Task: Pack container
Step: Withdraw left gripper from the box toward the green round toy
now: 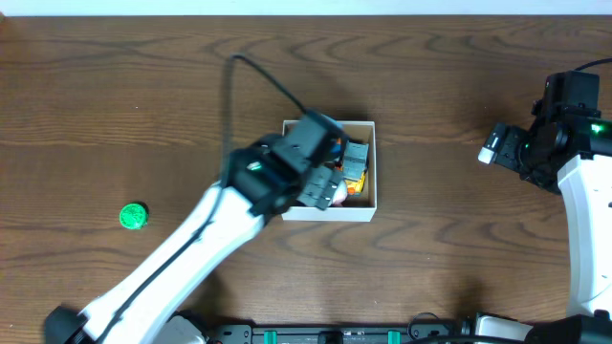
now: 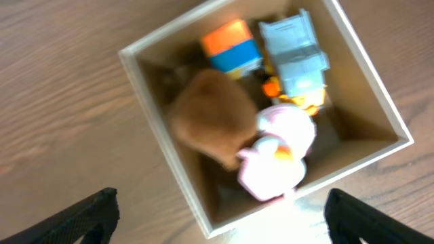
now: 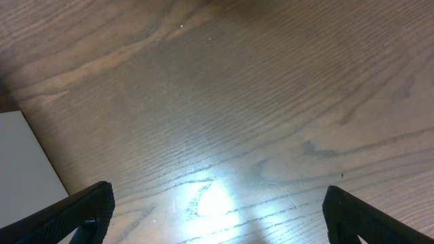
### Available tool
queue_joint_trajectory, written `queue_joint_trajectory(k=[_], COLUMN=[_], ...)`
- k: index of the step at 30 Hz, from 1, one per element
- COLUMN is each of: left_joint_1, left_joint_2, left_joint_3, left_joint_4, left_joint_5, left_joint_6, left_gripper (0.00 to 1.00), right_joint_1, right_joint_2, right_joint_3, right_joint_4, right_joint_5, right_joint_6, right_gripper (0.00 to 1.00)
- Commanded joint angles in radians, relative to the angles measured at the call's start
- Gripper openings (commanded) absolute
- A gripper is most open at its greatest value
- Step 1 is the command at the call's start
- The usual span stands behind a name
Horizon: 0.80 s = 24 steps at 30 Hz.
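Overhead and wrist views of a packing task in progress. The container (image 1: 330, 213), a small square open-top box with thin white walls and a tan cardboard inside, stands near the middle of the dark brown wood-grain table (image 1: 96, 76), directly under the left arm. It holds a brown rounded soft-looking lump (image 2: 210, 118), an orange-and-blue block (image 2: 232, 46), a pale blue-grey plastic toy (image 2: 295, 54) and a pink-and-white toy (image 2: 278, 152) that lies against the near wall. The left gripper (image 2: 220, 220) hangs above the left half of the box with its fingers spread wide and nothing between them. The right gripper (image 3: 217, 217) is also spread wide and empty, over bare wood well to the right of the box. A small round green piece (image 1: 134, 216) lies on the table far to the left, well apart from the box, so the packing appears unfinished. Likely hazards: the toys look crowded and loosely heaped, so a low sideways exit by the left arm could clip the pink-and-white toy or the thin wall. That could tip a toy out or slide the light box across the table. A straight descent here would probably strike the rim. The green piece, being low and round, may slip or roll from a poorly centred pinch.
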Motion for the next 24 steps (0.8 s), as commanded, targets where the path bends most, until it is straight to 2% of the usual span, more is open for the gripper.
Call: queue_joint_trajectory(k=[1, 7, 11, 14, 20, 24], left_joint_1=[0.081, 0.278, 0.494, 0.655, 0.907, 1.023], left_joint_2=[-0.064, -0.15, -0.205, -0.225, -0.187, -0.133], left_joint_3=[0.015, 0.015, 0.015, 0.014, -0.025, -0.094], left_joint_4=[-0.048, -0.15, -0.178, -0.188, -0.195, -0.156], left_joint_5=[-0.04, -0.045, -0.049, -0.046, -0.039, 0.048], left_joint_6=[-0.066, -0.114, -0.226, -0.255, -0.285, -0.296], left_gripper=[0.98, 0.98, 0.98, 0.98, 0.98, 0.98], right_joint_1=[-0.004, -0.004, -0.004, -0.004, -0.004, -0.004], right_joint_2=[0.003, 0.003, 0.003, 0.003, 0.003, 0.003], right_joint_3=[0.0, 0.0, 0.0, 0.0, 0.0, 0.0], right_joint_4=[-0.001, -0.001, 0.0, 0.001, 0.004, 0.003], right_joint_5=[-0.004, -0.004, -0.004, -0.004, -0.004, -0.004], right_joint_6=[-0.019, -0.019, -0.019, -0.019, -0.019, -0.019], right_gripper=[0.99, 0.99, 0.99, 0.99, 0.99, 0.99])
